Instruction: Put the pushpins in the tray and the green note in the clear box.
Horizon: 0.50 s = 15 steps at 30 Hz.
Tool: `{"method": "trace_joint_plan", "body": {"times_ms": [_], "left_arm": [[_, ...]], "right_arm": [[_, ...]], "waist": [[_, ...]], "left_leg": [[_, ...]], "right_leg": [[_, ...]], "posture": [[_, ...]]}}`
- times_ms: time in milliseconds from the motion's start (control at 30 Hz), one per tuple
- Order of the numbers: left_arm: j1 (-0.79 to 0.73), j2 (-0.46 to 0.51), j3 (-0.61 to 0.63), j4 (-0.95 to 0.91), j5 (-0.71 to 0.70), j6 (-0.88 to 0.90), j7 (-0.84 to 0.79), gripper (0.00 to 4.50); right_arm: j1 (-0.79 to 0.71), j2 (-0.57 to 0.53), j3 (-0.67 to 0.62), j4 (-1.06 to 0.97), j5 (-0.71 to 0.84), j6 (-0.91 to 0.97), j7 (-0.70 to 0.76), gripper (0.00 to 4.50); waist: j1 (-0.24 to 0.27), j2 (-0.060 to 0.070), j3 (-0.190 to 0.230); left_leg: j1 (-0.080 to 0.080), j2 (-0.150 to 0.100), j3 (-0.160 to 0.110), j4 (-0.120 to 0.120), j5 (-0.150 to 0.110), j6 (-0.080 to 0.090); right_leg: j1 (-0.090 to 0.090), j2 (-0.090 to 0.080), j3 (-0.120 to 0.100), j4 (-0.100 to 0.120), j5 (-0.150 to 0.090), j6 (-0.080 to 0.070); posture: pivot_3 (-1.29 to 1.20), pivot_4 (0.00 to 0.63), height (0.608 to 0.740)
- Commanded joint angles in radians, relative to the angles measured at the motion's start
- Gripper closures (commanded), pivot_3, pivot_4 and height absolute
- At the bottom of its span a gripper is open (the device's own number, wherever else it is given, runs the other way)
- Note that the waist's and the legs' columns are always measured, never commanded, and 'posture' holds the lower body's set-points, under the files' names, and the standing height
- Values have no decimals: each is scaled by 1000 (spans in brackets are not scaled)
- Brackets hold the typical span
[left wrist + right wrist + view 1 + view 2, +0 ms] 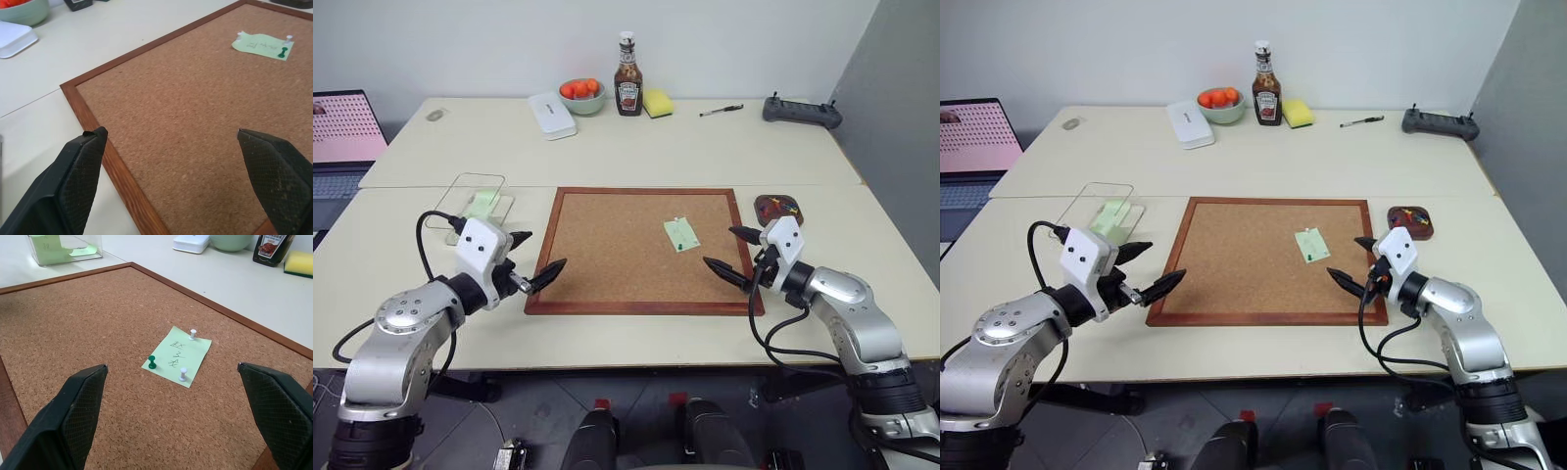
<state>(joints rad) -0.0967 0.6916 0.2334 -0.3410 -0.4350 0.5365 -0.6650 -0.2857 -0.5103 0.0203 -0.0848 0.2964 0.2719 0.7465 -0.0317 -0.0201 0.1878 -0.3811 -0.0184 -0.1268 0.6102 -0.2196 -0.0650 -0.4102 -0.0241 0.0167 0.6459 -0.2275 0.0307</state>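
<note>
The green note [177, 355] lies on the cork board [607, 245], right of its middle, held by three pushpins: a green one [152, 362] and two white ones [193, 334]. My right gripper [720, 246] hovers open over the board's right edge, pointing at the note from a short way off. At the board's left edge my left gripper [545, 251] is open and empty. The dark red-brown tray [778, 209] sits just right of the board with a few coloured pins in it. The clear box [475, 203] stands left of the board with green paper inside.
Along the far table edge stand a white case [552, 116], a green bowl of orange fruit [582, 95], a ketchup bottle [627, 88], a yellow sponge [658, 103], a pen [721, 111] and a grey controller [801, 112]. A laptop [342, 137] is at far left.
</note>
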Motion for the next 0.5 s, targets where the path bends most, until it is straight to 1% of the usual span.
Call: {"method": "trace_joint_plan", "body": {"times_ms": [33, 167, 267, 333, 367, 400, 500], "left_arm": [[-38, -10, 18, 5, -11, -29, -1, 16], [-63, -15, -24, 30, 14, -52, -14, 16], [-131, -42, -98, 64, 57, -65, 5, 16], [-162, -54, -134, 83, 72, -70, 1, 368], [-175, -59, -150, 93, 81, -74, -4, 454], [-189, -65, -168, 107, 90, -81, -12, 716], [-236, -89, -209, 156, 110, -98, -19, 1284]], "right_arm": [[-7, -2, -15, -24, 3, -18, 5, 0], [-12, -1, -16, -21, 0, -22, 6, 0], [-7, 5, -20, -27, -2, -25, -8, 0], [-2, 11, -18, -31, -4, -27, -14, 0], [3, 14, -15, -33, -6, -30, -17, 0], [8, 15, -10, -35, -10, -33, -16, 0], [15, 19, -3, -41, -16, -37, -18, 0]], "waist": [[0, 0, 0], [-1, 0, 0], [1, 0, 0], [4, 0, 0], [4, 0, 0], [4, 0, 0], [2, 0, 0]], "left_leg": [[0, 0, 0, 0, 0, 0], [0, 0, 0, 0, 0, 0], [0, 0, 0, 0, 0, 0], [0, 0, 0, 0, 0, 0], [0, -1, -1, 1, 0, 0], [-1, -1, -1, 1, 0, 0], [-1, -1, 0, 0, 0, 0]], "right_leg": [[0, 0, 0, 0, 0, 0], [0, 0, 0, 0, 0, 0], [0, 0, 0, 0, 0, 0], [0, 0, 0, 0, 1, 1], [0, 0, 0, 0, 2, 3], [0, 0, 0, 0, 2, 4], [0, 0, 0, 0, 2, 4]], "posture": [[0, 150, 740], [0, 150, 740], [0, 150, 740], [0, 150, 740], [0, 150, 740], [0, 150, 740], [0, 150, 740]]}}
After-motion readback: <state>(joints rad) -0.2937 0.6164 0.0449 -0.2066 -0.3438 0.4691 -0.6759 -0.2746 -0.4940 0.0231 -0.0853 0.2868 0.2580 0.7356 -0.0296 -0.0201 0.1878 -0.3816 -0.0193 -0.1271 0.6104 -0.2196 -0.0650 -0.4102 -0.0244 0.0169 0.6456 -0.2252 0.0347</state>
